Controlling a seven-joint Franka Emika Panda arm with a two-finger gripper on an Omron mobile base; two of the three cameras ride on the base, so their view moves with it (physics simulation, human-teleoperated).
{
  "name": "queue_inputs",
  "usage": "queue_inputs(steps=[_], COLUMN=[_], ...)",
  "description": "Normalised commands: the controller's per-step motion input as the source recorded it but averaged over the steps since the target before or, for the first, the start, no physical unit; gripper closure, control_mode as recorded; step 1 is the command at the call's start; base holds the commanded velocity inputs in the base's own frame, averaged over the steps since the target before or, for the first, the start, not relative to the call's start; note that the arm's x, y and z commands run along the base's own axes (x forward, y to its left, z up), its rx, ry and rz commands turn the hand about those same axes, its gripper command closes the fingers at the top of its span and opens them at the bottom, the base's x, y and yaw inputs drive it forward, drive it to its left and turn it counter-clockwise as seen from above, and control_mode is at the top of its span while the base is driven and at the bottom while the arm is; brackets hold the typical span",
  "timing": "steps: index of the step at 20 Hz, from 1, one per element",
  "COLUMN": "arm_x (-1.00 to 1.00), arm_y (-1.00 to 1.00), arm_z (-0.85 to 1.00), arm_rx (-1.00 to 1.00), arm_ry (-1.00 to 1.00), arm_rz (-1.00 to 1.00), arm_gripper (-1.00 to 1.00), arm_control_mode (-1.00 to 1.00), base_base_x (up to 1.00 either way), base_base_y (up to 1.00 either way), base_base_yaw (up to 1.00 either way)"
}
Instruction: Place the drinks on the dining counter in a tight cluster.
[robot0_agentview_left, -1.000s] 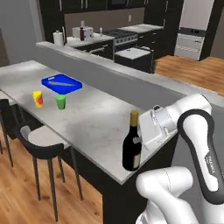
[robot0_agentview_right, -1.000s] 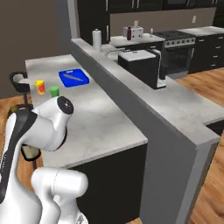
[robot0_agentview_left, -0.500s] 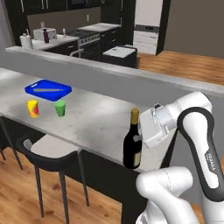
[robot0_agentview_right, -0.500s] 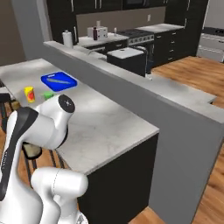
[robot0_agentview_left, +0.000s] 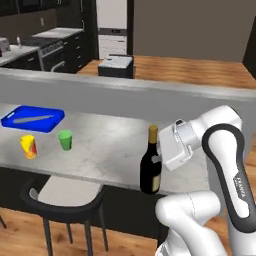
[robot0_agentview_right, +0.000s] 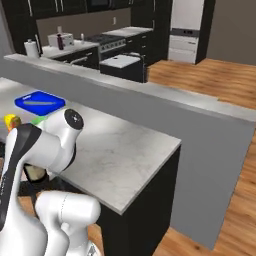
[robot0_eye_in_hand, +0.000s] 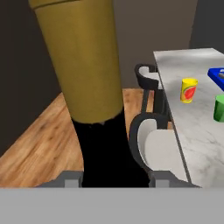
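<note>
Swinging rightward with the base, both base cameras have slid the counter's contents left across the picture, while the claw (robot0_agentview_left: 157, 159) keeps its hold. Its jaws are pinched on the upper body of the wine bottle (robot0_agentview_left: 150, 163), a smooth dark cylinder with a gold neck, upright and hanging at the near edge of the dining counter (robot0_agentview_left: 105, 150). In the hand view the dark body stands right between the fingertips (robot0_eye_in_hand: 159, 178). Well to the left of the claw, and lower, sits a black stool (robot0_agentview_left: 67, 196) with a curved back and pale seat. Open white veined marble stretches beyond the bottle. Well off along the slab stand a green cup (robot0_agentview_left: 65, 139), a yellow cup (robot0_agentview_left: 29, 146) and a flat blue tray (robot0_agentview_left: 33, 119). Behind rises the grey ledge (robot0_agentview_left: 125, 90).
</note>
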Motion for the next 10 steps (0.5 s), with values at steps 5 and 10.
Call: queue_inputs(steps=[5, 10], arm_x=[0.0, 0.0], arm_y=[0.0, 0.0], arm_z=[0.0, 0.0], arm_rx=[0.0, 0.0], arm_ry=[0.0, 0.0], arm_rz=[0.0, 0.0], arm_gripper=[1.0, 1.0], arm_control_mode=[1.0, 1.0], base_base_x=[0.7, 0.11], base_base_y=[0.0, 0.0], base_base_yaw=[-0.55, -0.17])
